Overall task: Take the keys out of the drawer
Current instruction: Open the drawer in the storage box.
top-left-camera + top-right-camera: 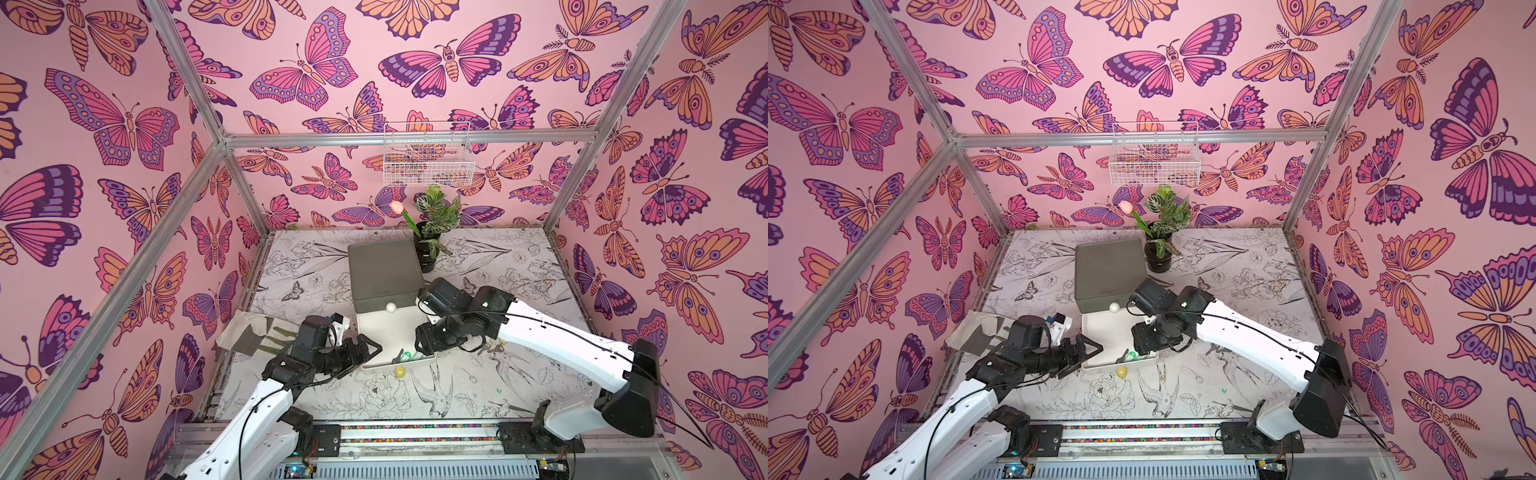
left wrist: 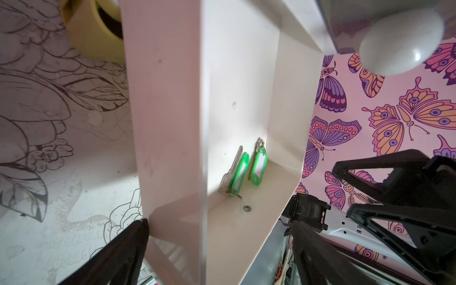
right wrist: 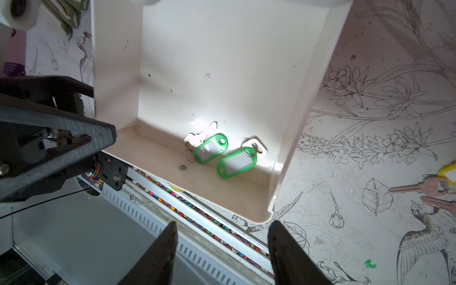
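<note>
Drawer (image 1: 386, 336) stood pulled out of the grey box (image 1: 382, 274), its yellow knob (image 1: 400, 372) facing the robot. Two green-tagged keys (image 3: 211, 148) lay side by side on the drawer floor against the front wall, near the right-hand corner, with a small washer (image 3: 182, 167) just beside them. We also saw yellow-tagged keys (image 3: 434, 183) out on the bench (image 1: 457, 395), right of the drawer and well apart from it. We judged the task partly done, with the green pair not yet out.

Left claw (image 1: 372, 349) sat at the drawer's front left corner with its fingers wide apart. The left wrist view put one on each side of the side wall, the outer finger touching or nearly touching it. It held nothing, and we guessed it was there to steady the drawer.

Right claw (image 3: 223, 223) hung over the front right corner with its fingers spread and nothing between them, aimed down at the green pair. That looked to us like a line-up for a pick.

The keys hugged the wall and lay flat, so we expected a tight, scraping grasp.
</note>
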You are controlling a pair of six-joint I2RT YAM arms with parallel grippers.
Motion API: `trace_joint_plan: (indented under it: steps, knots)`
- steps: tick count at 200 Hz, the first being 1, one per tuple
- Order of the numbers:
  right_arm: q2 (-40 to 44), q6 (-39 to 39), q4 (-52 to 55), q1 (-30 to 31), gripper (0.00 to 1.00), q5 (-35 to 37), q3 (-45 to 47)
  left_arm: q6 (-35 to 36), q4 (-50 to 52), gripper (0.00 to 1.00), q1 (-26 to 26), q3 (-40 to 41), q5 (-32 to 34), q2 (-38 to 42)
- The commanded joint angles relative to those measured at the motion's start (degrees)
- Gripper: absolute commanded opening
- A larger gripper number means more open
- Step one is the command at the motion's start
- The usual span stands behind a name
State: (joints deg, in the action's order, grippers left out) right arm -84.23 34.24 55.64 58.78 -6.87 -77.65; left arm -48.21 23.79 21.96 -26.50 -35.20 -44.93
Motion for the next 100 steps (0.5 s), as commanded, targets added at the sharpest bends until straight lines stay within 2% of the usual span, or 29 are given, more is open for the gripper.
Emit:
trace_joint_plan:
  steps: [1, 41, 100]
  knots:
    - [1.05, 0.43, 1.45, -0.51, 0.62, 1.51, 1.08, -1.31, -3.32, 0.96, 2.3, 0.49, 0.21, -1.2]
    - [1.1, 0.4, 1.13, -1.03, 0.62, 1.48, 1.93, -3.3, -6.34, 0.96, 7.51, -0.64, 4.2, -4.86]
    - [-0.38, -0.05, -2.06, -1.09, 0.62, -3.18, 2.05, -3.11, -8.18, 0.97, 7.41, -2.06, 6.29, -7.29]
